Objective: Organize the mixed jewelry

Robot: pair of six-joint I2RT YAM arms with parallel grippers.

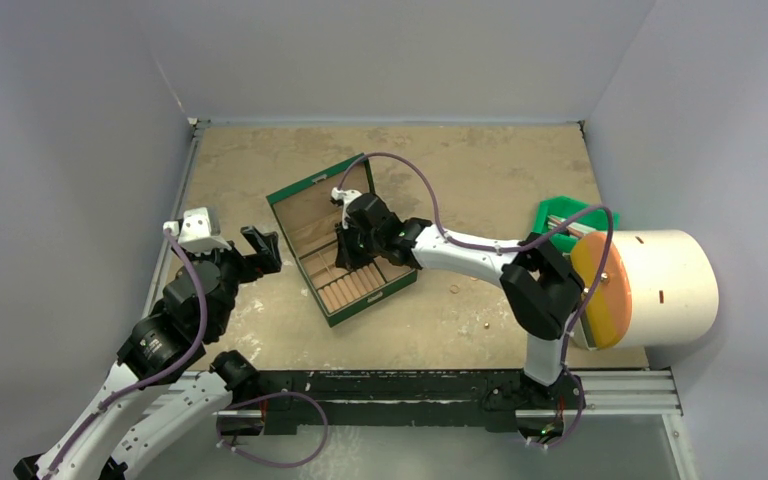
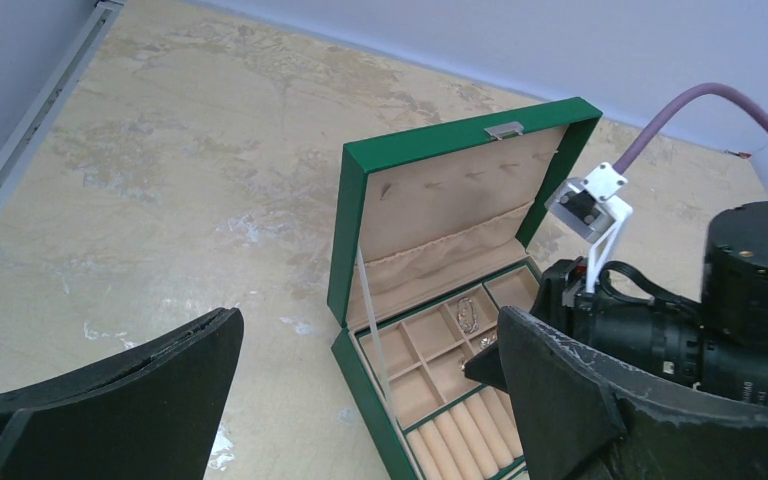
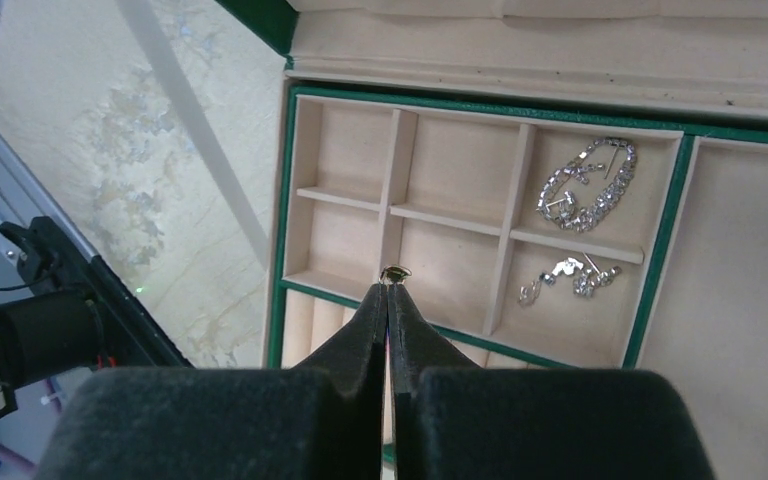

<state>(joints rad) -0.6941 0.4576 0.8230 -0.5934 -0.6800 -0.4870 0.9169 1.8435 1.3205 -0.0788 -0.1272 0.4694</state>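
Pinching a tiny metal piece [image 3: 395, 272], seen only wrist-side, is the right gripper [image 3: 388, 292]; the left gripper [image 2: 368, 335] gapes wide.

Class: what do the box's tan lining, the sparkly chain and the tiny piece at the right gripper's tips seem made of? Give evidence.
Tan lining: velvety fabric, it seems; matte, soft-looking.
Sparkly chain: silver-coloured metal with clear stones, perhaps glass; many bright glints.
Tiny piece, pinched in the shut right gripper: likely metal, a small shine; too small to be sure.

Jewelry [image 3: 572, 180] in two adjoining box [image 2: 440, 200] compartments, box on table [image 1: 480, 170] centre
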